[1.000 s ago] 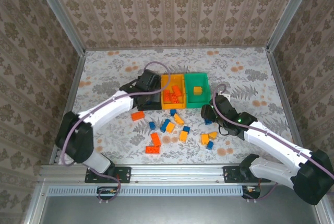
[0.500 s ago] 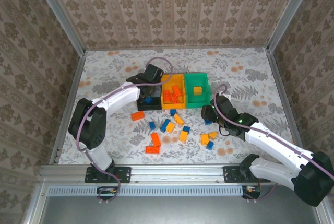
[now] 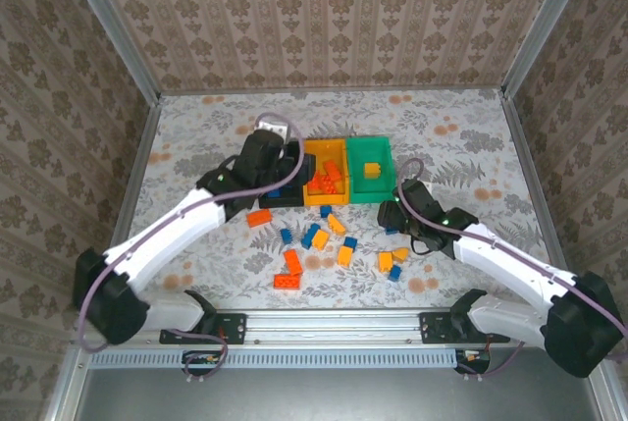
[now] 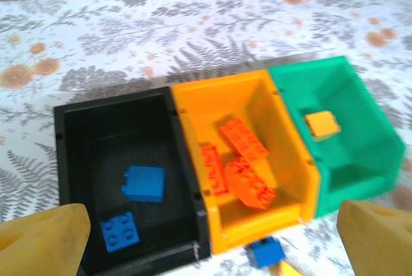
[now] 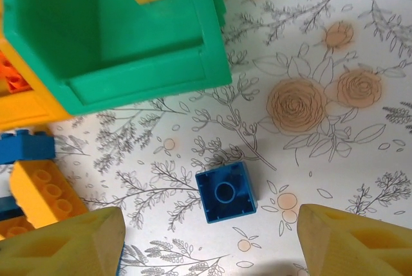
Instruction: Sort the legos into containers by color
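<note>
My right claw [image 5: 209, 240] wide, empty, above blue brick [image 5: 225, 193] on worktop [image 5: 335, 25] near green bin [image 5: 129, 76]. Risk: off-centre descent skids brick away or clips bin wall. Left claw [image 4: 212, 240] wide, empty, over black bin [image 4: 61, 141].

White-and-black arms [image 3: 169, 233], yellow fingers [image 4: 45, 236]

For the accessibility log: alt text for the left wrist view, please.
Three joined bins from above: the black bin holds two blue legos, the orange bin several red-orange legos, the green bin one yellow lego. The left gripper is open, fingertips at the lower corners.
</note>
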